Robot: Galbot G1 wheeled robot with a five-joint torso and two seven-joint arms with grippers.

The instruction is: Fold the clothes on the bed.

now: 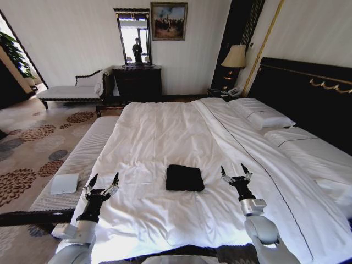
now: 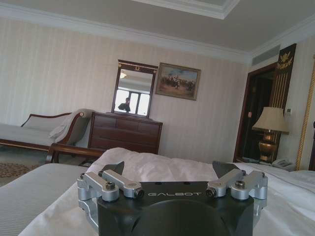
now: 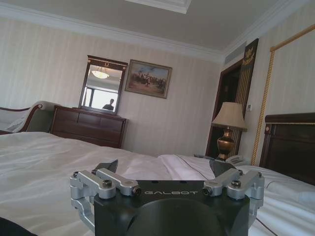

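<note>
The clothes (image 1: 185,178) lie as a small black folded rectangle on the white bed (image 1: 159,132), near its foot end. My left gripper (image 1: 104,181) hovers open over the bed's left edge, well left of the black fabric. My right gripper (image 1: 236,171) stands open to the right of it, a short gap away. Both point toward the far wall with nothing between their fingers. In the left wrist view the left gripper (image 2: 170,169) is spread above the sheet; the right wrist view shows the right gripper (image 3: 165,167) likewise, with a sliver of the clothes (image 3: 12,228) at the corner.
A pale striped bench (image 1: 77,162) runs along the bed's left side with a white flat item (image 1: 65,183) on it. Pillows (image 1: 261,115) and the dark headboard (image 1: 308,93) are on the right. A dresser (image 1: 137,82), chaise (image 1: 71,91) and lamp (image 1: 235,58) stand by the far wall.
</note>
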